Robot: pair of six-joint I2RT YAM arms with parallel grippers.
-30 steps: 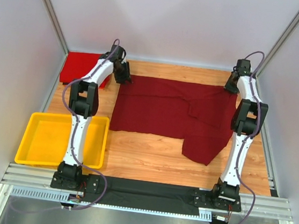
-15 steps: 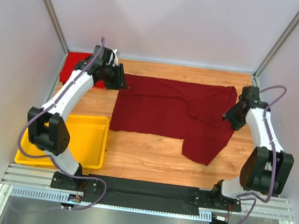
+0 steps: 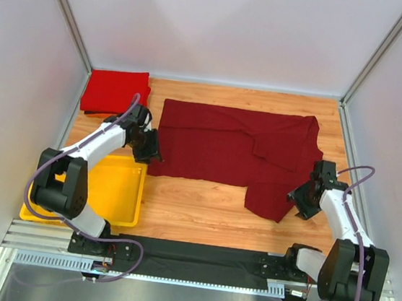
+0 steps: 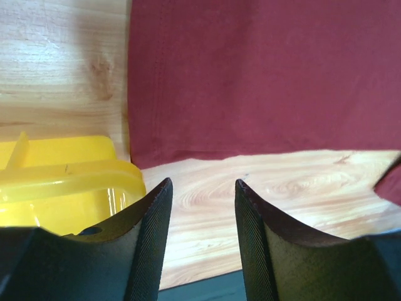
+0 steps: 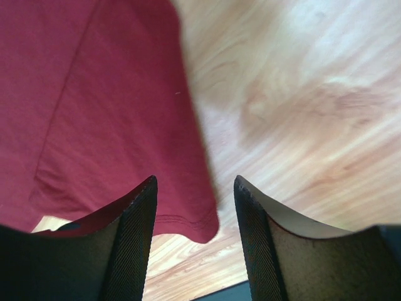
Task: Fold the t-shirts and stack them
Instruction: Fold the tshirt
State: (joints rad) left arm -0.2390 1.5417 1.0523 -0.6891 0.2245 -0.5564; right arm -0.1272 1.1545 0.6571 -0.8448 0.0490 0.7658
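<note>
Left pincer (image 3: 149, 147): open; in its wrist view (image 4: 202, 188) the fingers are seen apart, with only bare table (image 4: 282, 188) in the gap.
Right pincer (image 3: 304, 201): open; its fingers are seen apart (image 5: 194, 182), and nothing is clamped.
Beside the left pincer: the rounded corner of the yellow tray (image 4: 75, 172) is found close against its left finger; the maroon t-shirt (image 4: 263, 75) is spread flat just ahead of the fingertips, its corner hem separated from them by a strip of wood.
Beside the right pincer: the lower flap of the maroon t-shirt (image 5: 94, 113) is laid ahead and to its left, the hem corner showing in the gap between the fingers; pale wood (image 5: 301, 94) is seen ahead and to its right.
Further off: the brighter red t-shirt (image 3: 115, 91) is folded well beyond the left pincer, at the table's far left corner; it lies apart from the maroon t-shirt (image 3: 224, 142).
Hidden or cut off: both pincers' fingers are covered by their wrists from above; part of the yellow tray (image 3: 87, 157) is crossed by the left arm; whether the right pincer touches the table (image 3: 194, 208) cannot be told.
View differences: the finger gaps are shown only by the wrist cameras; the brighter red t-shirt and the maroon one's full outline are shown only from above.
</note>
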